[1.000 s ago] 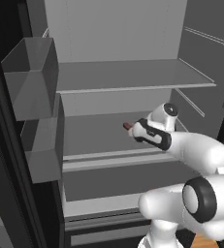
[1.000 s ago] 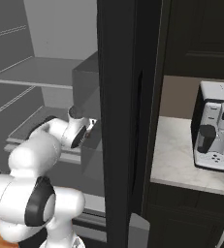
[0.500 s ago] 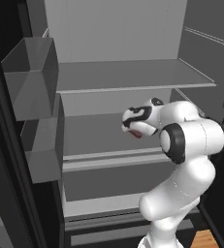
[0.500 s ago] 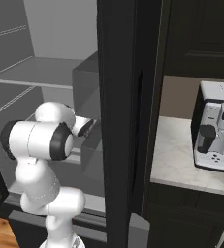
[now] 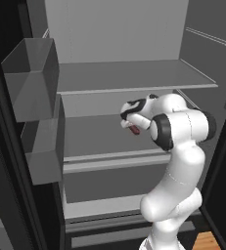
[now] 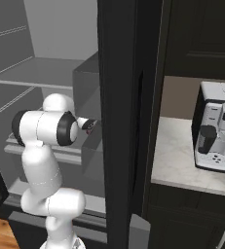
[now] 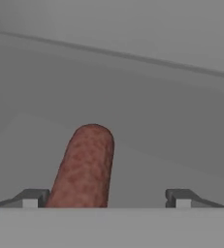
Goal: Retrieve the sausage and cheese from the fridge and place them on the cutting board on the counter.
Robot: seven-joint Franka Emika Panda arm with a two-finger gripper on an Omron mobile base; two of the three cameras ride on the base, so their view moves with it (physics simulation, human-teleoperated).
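Note:
The sausage (image 7: 87, 164), dark reddish-brown with a rounded end, lies on a light grey shelf inside the open fridge (image 5: 134, 73). It sits between the fingertips of my gripper (image 7: 106, 198), close against the left fingertip (image 7: 33, 197), with a wide gap to the right one. The jaws stand open. From the left base view the gripper (image 5: 128, 117) reaches over the middle shelf with the sausage (image 5: 134, 130) just under it. In the right base view the gripper (image 6: 89, 124) shows beside the black fridge door (image 6: 119, 97). The cheese and the cutting board are out of view.
Grey door bins (image 5: 33, 83) hang on the left fridge door. An upper shelf runs above the hand. Right of the fridge, the marble counter (image 6: 175, 155) carries a white coffee machine (image 6: 218, 129) over dark cabinets.
The arm has folded upright, its elbow rising in front of the shelves. The hand has shifted slightly left and further in over the middle shelf, at the sausage.

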